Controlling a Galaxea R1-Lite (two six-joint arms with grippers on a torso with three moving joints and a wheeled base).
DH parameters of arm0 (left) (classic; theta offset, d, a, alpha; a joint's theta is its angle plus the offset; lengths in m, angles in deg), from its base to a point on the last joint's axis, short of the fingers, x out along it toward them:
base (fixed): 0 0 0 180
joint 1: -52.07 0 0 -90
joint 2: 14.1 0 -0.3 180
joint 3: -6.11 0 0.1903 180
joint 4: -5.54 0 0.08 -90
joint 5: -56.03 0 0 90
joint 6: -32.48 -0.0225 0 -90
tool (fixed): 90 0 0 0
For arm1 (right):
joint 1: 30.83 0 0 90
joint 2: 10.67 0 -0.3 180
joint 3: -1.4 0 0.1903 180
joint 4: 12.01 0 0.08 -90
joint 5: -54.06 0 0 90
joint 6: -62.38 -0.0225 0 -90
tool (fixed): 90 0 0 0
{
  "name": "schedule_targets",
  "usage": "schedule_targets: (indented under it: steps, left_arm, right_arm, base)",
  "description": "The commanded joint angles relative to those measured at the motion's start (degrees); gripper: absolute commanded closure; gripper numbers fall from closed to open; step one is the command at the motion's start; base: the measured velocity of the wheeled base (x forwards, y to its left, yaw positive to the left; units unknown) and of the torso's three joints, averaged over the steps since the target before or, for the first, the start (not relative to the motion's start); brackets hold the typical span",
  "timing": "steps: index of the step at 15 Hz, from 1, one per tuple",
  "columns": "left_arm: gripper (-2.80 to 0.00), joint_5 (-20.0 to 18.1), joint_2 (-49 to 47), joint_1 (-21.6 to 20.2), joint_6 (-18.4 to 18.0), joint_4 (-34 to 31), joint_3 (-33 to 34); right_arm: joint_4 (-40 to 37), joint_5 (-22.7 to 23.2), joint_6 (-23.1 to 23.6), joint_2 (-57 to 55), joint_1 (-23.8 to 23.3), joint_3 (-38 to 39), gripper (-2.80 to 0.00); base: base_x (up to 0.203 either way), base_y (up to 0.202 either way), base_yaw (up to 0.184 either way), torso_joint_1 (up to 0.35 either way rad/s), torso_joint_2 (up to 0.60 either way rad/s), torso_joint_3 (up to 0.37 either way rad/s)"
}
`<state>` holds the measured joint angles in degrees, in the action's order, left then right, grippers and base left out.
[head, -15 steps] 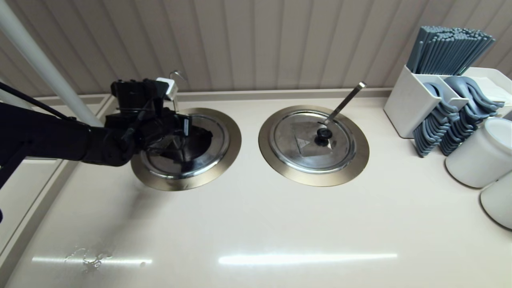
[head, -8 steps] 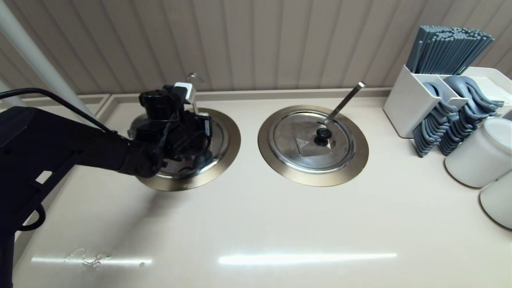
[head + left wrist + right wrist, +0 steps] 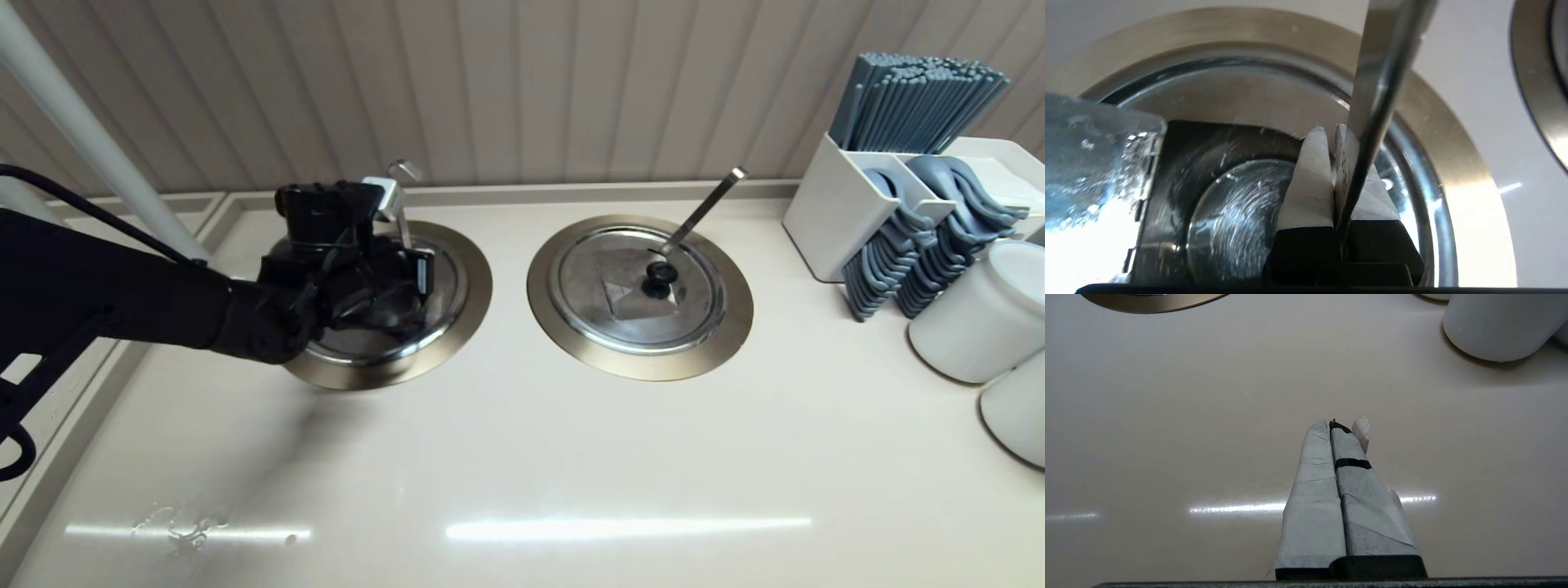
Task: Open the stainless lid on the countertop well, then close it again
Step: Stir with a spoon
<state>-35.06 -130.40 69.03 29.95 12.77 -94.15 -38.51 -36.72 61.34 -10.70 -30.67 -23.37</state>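
Head view: L gripper sits low over the lid, which lies flat in the well at the L side of the counter. Black arm reaches in from the L edge and covers most of the lid. Thin hooked ladle handle sticks up behind the wrist, at the well's far rim. 2nd lid with black knob sits in its own ring further R, flat ladle handle leaning out. White cutlery bin and 2 white tubs at far R.

L wrist view: fingers pressed together, thin ladle handle between them, just above the lid. Ladle handle sticks up close in front. Bronze rim rings it.

R wrist view: R gripper pressed together, holding nothing, parked above bare counter; tub beyond.
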Motion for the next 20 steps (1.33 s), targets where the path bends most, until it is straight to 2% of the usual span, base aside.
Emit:
schedule_targets:
  steps: [1, 2, 4, 5, 7, 10, 14, 17, 20]
  left_arm:
    - [0.00, -0.10, 1.80, -0.56, -0.13, -3.15, -0.17]
    - [0.00, -0.14, 2.12, -1.17, -0.73, -5.09, -0.49]
    - [0.00, 0.16, 1.71, -3.35, -5.98, -5.52, -0.46]
    - [0.00, 0.46, 1.35, -4.19, -7.30, -5.49, -0.52]
    - [0.00, 0.83, 0.07, -4.32, -7.60, -5.24, -1.08]
    - [0.00, 4.67, -2.59, -4.32, -7.48, -4.79, -3.80]
    - [0.00, 4.95, -3.92, -3.44, -6.44, -3.36, -4.37]
    - [0.00, 5.10, -5.02, -1.27, -3.60, -3.26, -5.08]
    - [0.00, 6.23, -6.25, -0.41, -3.38, -1.23, -5.18]
  right_arm:
    - [-0.03, 0.07, -0.02, 0.02, 0.02, 0.00, 0.00]
    - [-0.03, -0.01, -0.02, 0.02, 0.02, 0.00, 0.00]
    - [-0.03, -0.01, -0.02, 0.02, 0.02, 0.00, 0.00]
    - [-0.03, -0.01, -0.02, 0.02, 0.02, 0.00, 0.00]
    - [-0.03, -0.01, -0.02, 0.02, 0.02, 0.00, 0.00]
    - [-0.03, -0.01, -0.02, 0.02, 0.02, 0.00, 0.00]
    - [-0.03, 0.08, -0.02, 0.02, 0.02, 0.00, 0.00]
    - [-0.03, -0.01, -0.02, 0.02, 0.02, 0.00, 0.00]
    - [-0.03, -0.01, -0.02, 0.02, 0.02, 0.00, 0.00]
  base:
    - [0.000, 0.000, 0.000, 0.000, 0.00, 0.000]
    - [0.000, 0.000, 0.000, 0.000, 0.00, 0.000]
    - [0.000, 0.000, 0.000, 0.000, 0.00, 0.000]
    - [0.000, 0.000, 0.000, 0.000, 0.00, 0.000]
    - [0.000, 0.000, 0.000, 0.000, 0.00, 0.000]
    - [0.000, 0.000, 0.000, 0.000, 0.00, 0.000]
    - [0.000, 0.000, 0.000, 0.000, 0.00, 0.000]
    - [0.000, 0.000, 0.000, 0.000, 0.00, 0.000]
    - [0.000, 0.000, 0.000, 0.000, 0.00, 0.000]
